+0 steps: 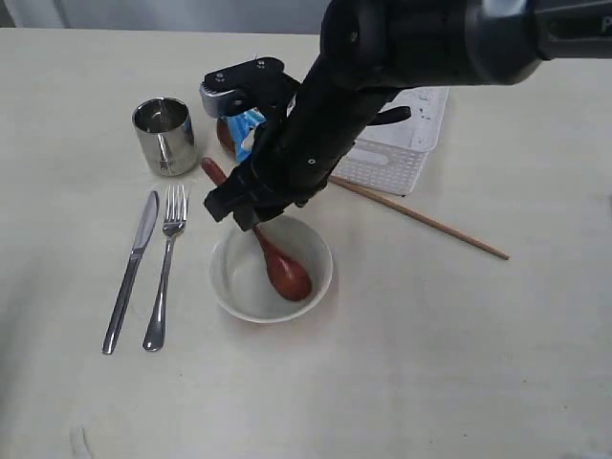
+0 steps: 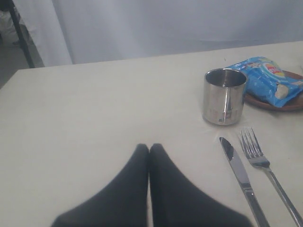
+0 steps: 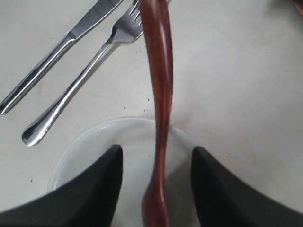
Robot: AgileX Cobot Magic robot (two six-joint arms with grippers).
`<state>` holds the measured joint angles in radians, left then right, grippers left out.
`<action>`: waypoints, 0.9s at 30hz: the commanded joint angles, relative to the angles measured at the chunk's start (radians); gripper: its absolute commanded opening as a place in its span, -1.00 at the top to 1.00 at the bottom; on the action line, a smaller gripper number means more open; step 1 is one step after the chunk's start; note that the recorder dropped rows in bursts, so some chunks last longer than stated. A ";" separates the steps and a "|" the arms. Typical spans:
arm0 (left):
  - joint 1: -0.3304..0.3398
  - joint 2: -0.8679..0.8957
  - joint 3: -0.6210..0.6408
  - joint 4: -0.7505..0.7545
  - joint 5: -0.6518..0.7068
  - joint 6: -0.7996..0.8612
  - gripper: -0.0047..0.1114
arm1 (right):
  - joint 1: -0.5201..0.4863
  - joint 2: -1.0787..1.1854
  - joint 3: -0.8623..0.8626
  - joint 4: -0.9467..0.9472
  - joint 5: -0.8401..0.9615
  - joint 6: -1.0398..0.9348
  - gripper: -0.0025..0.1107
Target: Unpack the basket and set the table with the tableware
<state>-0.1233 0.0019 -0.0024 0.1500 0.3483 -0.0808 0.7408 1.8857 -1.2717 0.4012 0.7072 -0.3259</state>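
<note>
The reddish-brown wooden spoon (image 1: 280, 268) lies with its head in the off-white bowl (image 1: 229, 287) and its handle over the rim. My right gripper (image 3: 156, 152) stands open above it, one finger each side of the handle (image 3: 160, 90), not touching. The steel knife (image 1: 132, 268) and fork (image 1: 164, 266) lie left of the bowl, the steel cup (image 1: 164, 136) behind them. The white basket (image 1: 406, 143) is at the back, partly hidden by the arm. A chopstick (image 1: 430, 222) lies on the table (image 1: 430, 363). My left gripper (image 2: 149, 147) is shut and empty.
A blue chip bag (image 2: 265, 80) rests on the small dark brown plate (image 2: 272, 103) behind the bowl, beside the cup. The black right arm (image 1: 382, 57) crosses the back of the scene over the basket.
</note>
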 commanded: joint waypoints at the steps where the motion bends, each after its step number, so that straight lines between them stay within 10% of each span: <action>1: -0.005 -0.002 0.002 -0.002 -0.001 -0.002 0.92 | -0.007 -0.049 -0.006 0.004 0.027 -0.012 0.10; 27: -0.005 -0.002 0.002 0.003 -0.001 -0.002 0.92 | -0.227 -0.031 -0.006 -0.344 -0.044 -0.119 0.23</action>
<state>-0.1233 0.0019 -0.0024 0.1500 0.3483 -0.0808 0.5194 1.8242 -1.2773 0.0612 0.6583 -0.4330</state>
